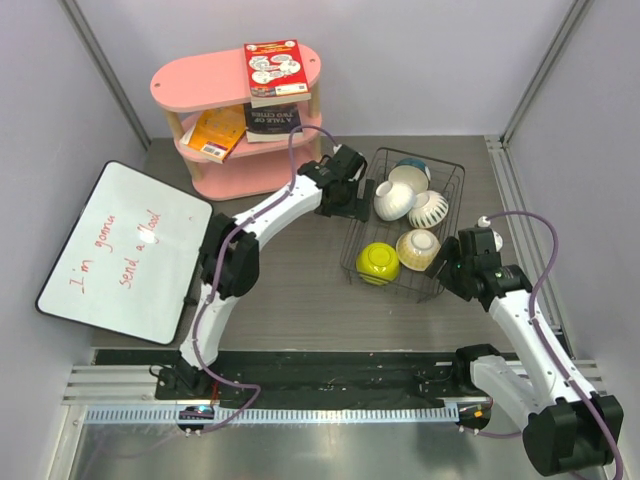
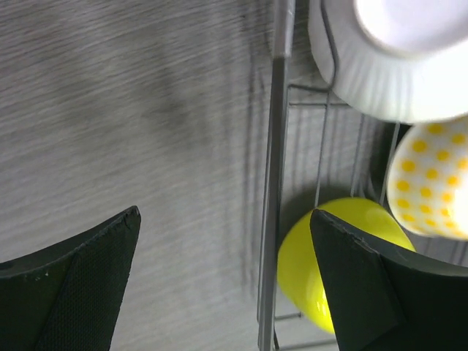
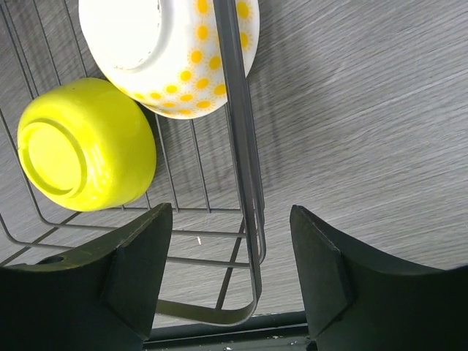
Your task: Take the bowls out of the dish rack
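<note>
The tabletop point(image 1: 300, 300) was grey with a fine wood grain, evenly lit, and carried only soft shadows. Pale, plain walls point(image 1: 420, 50) closed it in at the back and on both sides, with slanted metal posts point(image 1: 100, 60) at the corners. A pink three-tier shelf point(image 1: 200, 80) stood at the back left, with a red-and-white book point(image 1: 273, 68) on top and an orange book point(image 1: 215, 132) on the tier below. A whiteboard point(image 1: 125, 250) with red handwriting lay flat at the left. A ribbed metal rail point(image 1: 320, 412) ran along the near edge.
</note>
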Robot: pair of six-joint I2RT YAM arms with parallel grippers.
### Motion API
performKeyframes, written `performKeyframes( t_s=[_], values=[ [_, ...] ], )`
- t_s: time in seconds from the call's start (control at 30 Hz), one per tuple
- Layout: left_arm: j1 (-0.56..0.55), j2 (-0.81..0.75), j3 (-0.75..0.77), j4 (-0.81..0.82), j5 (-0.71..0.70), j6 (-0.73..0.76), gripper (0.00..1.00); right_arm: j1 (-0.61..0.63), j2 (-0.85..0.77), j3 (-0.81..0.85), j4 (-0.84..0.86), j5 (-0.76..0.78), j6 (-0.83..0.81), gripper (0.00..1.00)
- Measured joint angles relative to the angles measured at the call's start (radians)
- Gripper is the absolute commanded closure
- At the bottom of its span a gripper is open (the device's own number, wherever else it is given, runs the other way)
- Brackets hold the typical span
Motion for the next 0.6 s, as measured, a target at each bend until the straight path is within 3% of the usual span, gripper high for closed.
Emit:
performKeyframes(
  t_s=[0.17,0.4,0.5,0.6],
  values=[
    [-0.001,0.081,0.039,-0.017,0.0,-0.005,0.23,0.0,-0.011,0.004,-0.008,0.005,0.0,0.3],
    [-0.003,-0.001,-0.142,0.089,0.012,-0.043,0.43,0.0,-0.003,0.004,-0.012,0.005,0.0,0.32],
    [-0.015,-0.061,-0.238,0.117,0.011,-0.056,0.58,0.0,0.012,0.004,-0.008,0.004,0.0,0.34],
    [-0.033,-0.101,-0.293,0.128,0.001,-0.063,0.81,0.0,0.025,0.004,-0.005,0.001,0.001,0.35]
  ],
)
